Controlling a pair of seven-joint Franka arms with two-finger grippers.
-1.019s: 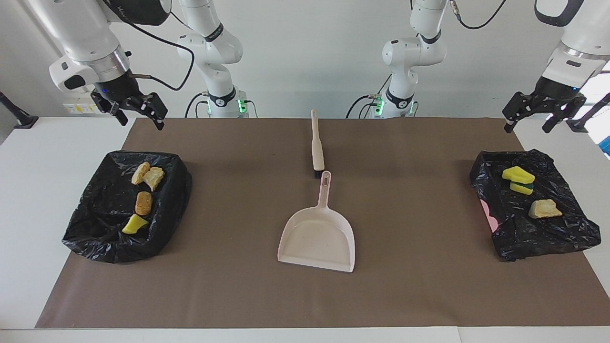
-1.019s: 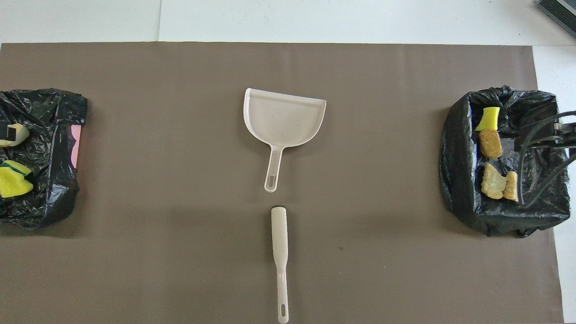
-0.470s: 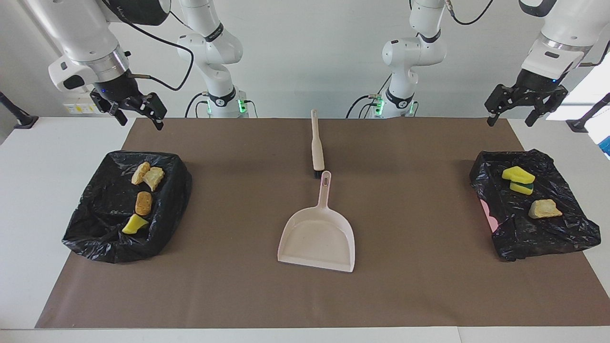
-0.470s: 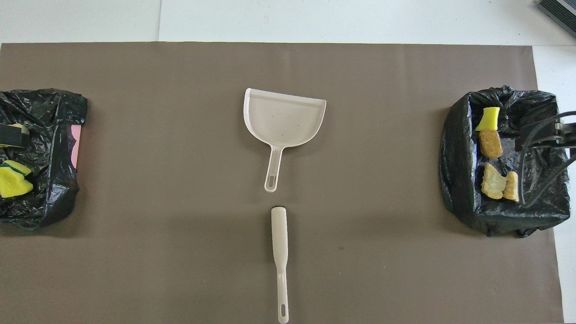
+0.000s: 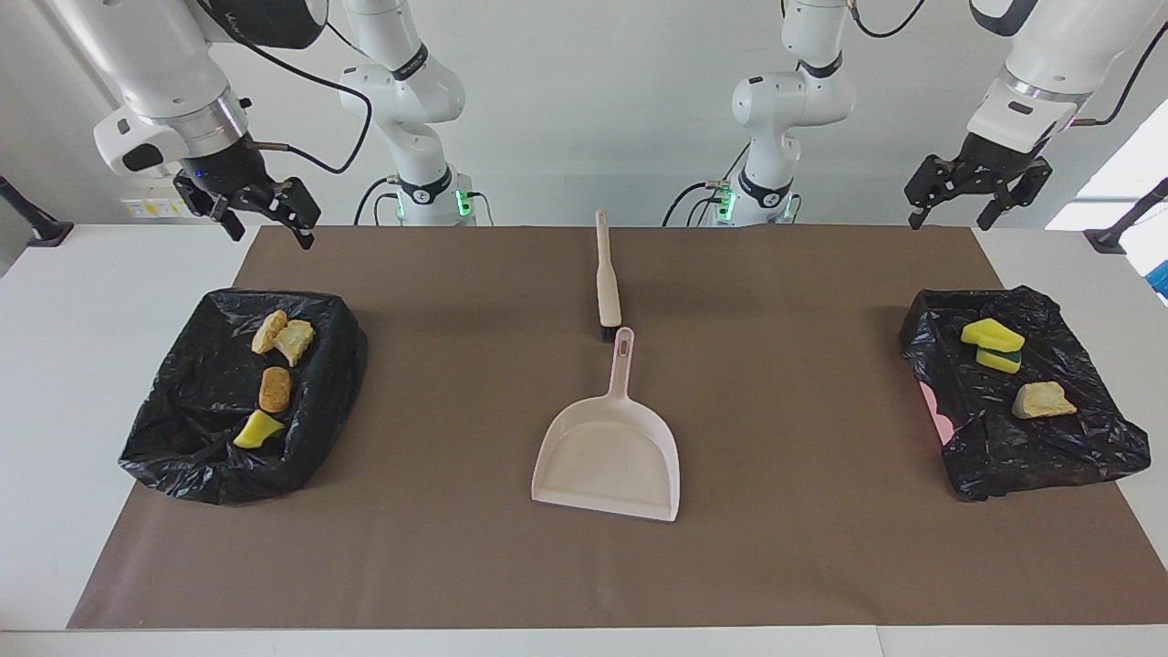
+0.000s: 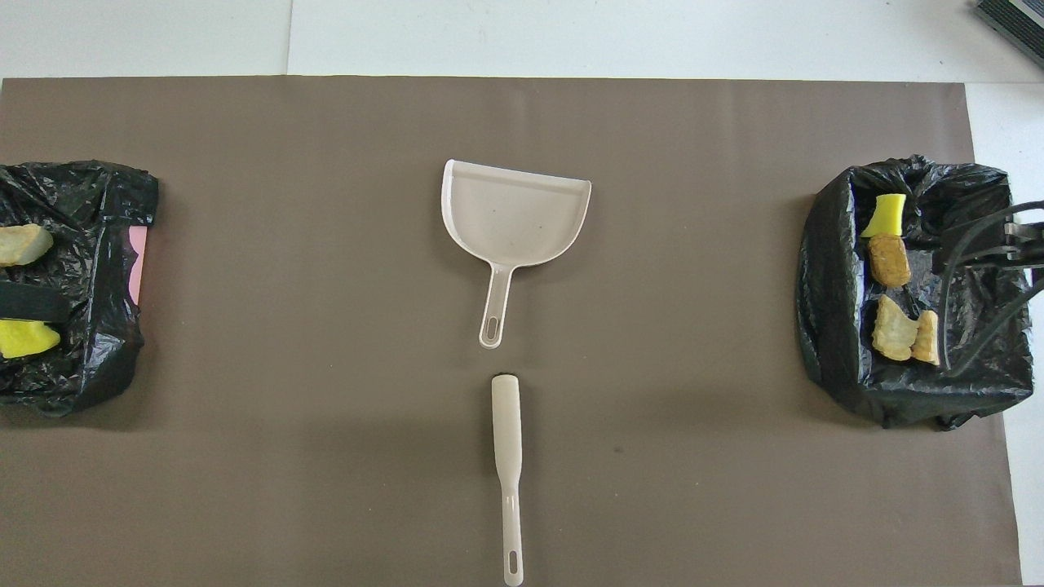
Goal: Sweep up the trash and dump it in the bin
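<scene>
All the trash I see lies in two black-bagged bins. The bin at the right arm's end holds tan lumps and a yellow wedge. The bin at the left arm's end holds a yellow sponge and a tan lump. A pale dustpan lies at the mat's middle, and a brush lies nearer the robots. My left gripper is open and empty, high over its bin. My right gripper is open and empty, waiting over the other bin.
In the overhead view the dustpan and brush lie in line. One of the left gripper's fingers crosses the bin, whose pink wall shows. Cables hang over the other bin.
The left gripper has drifted toward the table's middle, staying open and empty. The right arm, the trash, the dustpan and the brush have not moved.
</scene>
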